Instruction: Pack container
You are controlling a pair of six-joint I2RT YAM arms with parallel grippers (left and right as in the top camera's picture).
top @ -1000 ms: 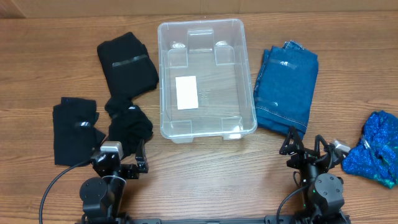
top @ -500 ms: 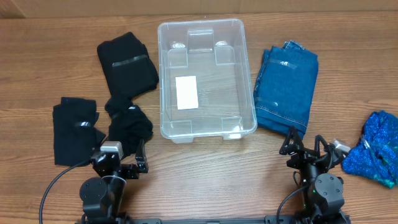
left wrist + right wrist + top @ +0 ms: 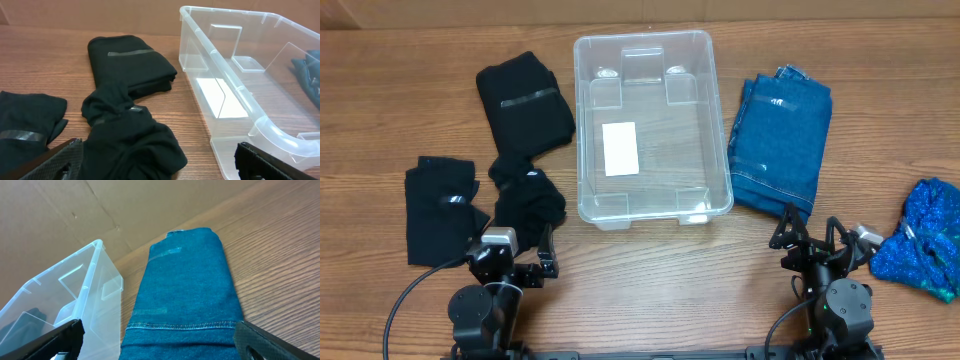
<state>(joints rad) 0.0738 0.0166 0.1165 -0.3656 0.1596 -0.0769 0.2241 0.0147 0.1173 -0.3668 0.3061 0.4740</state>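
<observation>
Container (image 3: 665, 160), empty, sits mid-bench (image 3: 650, 275) between black garments (image 3: 525, 100) at left and folded denim (image 3: 780, 140) at right, presumably staged so either arm can load it. The left end effector (image 3: 517, 250) and right end effector (image 3: 809, 232) rest near the front edge, fingers spread, holding nothing.

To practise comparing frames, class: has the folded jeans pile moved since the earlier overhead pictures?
No. The folded jeans lie just right of the container, with the same gap to its rim as before.
</observation>
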